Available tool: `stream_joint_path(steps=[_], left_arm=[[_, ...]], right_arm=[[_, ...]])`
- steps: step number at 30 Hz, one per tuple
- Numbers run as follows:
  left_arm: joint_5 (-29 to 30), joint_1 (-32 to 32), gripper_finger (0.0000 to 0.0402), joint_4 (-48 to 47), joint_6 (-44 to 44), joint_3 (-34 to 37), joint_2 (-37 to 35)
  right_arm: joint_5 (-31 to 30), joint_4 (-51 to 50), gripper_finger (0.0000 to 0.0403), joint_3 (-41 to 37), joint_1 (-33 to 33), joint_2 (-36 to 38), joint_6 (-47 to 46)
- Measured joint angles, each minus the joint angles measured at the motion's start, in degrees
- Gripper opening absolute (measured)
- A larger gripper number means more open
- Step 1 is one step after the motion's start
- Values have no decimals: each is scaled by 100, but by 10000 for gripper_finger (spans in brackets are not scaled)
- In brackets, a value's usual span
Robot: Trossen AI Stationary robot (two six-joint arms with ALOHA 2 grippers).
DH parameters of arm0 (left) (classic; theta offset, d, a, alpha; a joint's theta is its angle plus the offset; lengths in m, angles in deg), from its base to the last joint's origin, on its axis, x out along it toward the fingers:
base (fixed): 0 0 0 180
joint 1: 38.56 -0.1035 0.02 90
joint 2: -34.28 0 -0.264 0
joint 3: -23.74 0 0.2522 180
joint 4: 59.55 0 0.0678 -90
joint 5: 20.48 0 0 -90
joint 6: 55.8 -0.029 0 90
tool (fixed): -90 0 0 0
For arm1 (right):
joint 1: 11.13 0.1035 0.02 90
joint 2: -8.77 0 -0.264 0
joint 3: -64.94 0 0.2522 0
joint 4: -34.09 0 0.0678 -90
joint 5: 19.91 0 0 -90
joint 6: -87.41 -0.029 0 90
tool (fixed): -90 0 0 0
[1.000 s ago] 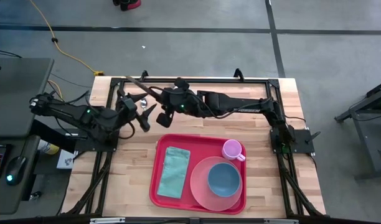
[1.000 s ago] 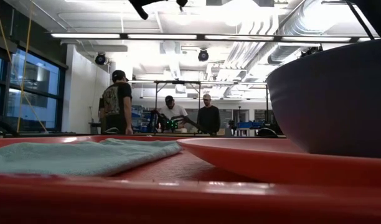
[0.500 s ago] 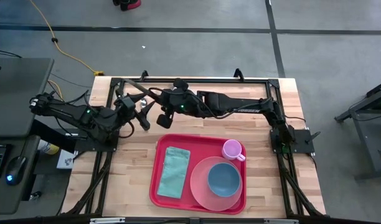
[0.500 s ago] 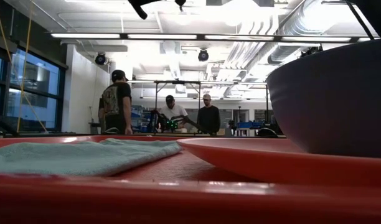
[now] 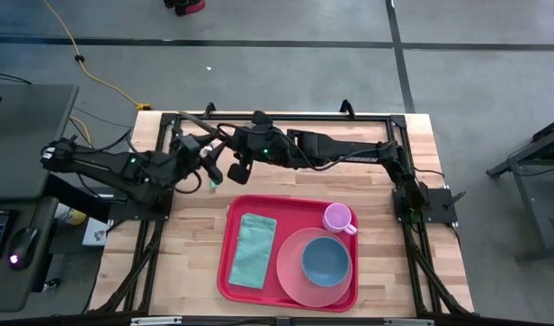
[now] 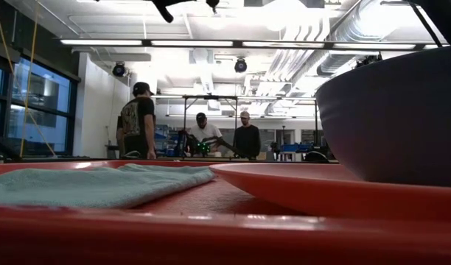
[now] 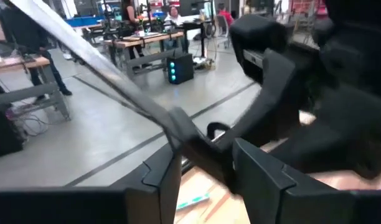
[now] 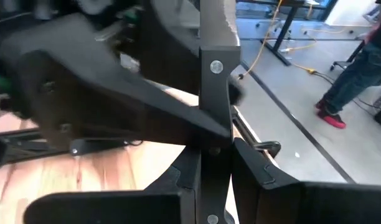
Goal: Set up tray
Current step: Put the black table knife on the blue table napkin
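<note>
A knife with a grey blade (image 7: 103, 62) and a black riveted handle (image 8: 214, 93) is in the air over the table's far part, its blade (image 5: 209, 127) pointing far-left. My right gripper (image 5: 235, 166) (image 8: 215, 155) is shut on the handle. My left gripper (image 5: 210, 168) (image 7: 206, 168) is open beside it. Its fingers stand on either side of the knife where blade meets handle. The red tray (image 5: 230, 206) (image 6: 211, 235) lies on the table's near half. It carries a teal cloth (image 5: 253, 249), a pink plate (image 5: 291, 272) with a blue bowl (image 5: 326, 258) on it, and a pink cup (image 5: 337, 217). My right gripper pinches the knife's black handle (image 8: 214, 118) between its two fingers (image 8: 253, 168), which lie across the handle. The knife is lifted clear of the table, with the blade reaching out beyond the fingers. My left gripper straddles the knife (image 7: 197, 146); whether its fingers touch it, I cannot tell.
Bare wood lies left of the tray (image 5: 182, 244) and between the tray and the grippers. A black frame runs along the table's far edge (image 5: 286, 115). Several people stand in the room beyond the table (image 6: 203, 136).
My left gripper has hardly moved, but has closed partway, its fingers around the knife. The tray and what lies on it have kept still.
</note>
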Motion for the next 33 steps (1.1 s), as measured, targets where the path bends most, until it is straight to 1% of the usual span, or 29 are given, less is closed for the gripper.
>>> stream_joint_path(steps=[4,9,12,14,15,16,17,25,28,31,33], left_arm=[[-230,-100,164,375,-373,3,19],[-362,-117,142,414,-422,2,19],[-445,-107,106,437,-420,2,21],[-483,-107,69,422,-444,2,23],[-479,-107,54,373,-516,3,22],[-482,-106,52,349,-586,10,15],[-468,-106,53,350,-639,9,15],[-560,-106,53,318,-818,11,-50],[-628,-107,53,296,-865,0,-90],[-668,-107,53,-65,-801,6,-182],[-951,-109,53,-232,-495,1,-270]], right_arm=[[7,-22,37,4,25,2,-2],[-41,-54,37,8,64,9,6],[2,-68,30,8,60,8,28],[-4,-82,29,8,60,2,30],[-5,-146,19,8,60,2,41],[-8,-159,5,6,60,2,65],[-8,-143,2,6,60,2,65],[-7,-264,5,6,60,4,92],[-22,-689,3,2,61,45,136],[-60,-1174,2,-7,-19,218,129],[-113,-1458,2,2,-128,399,106]])
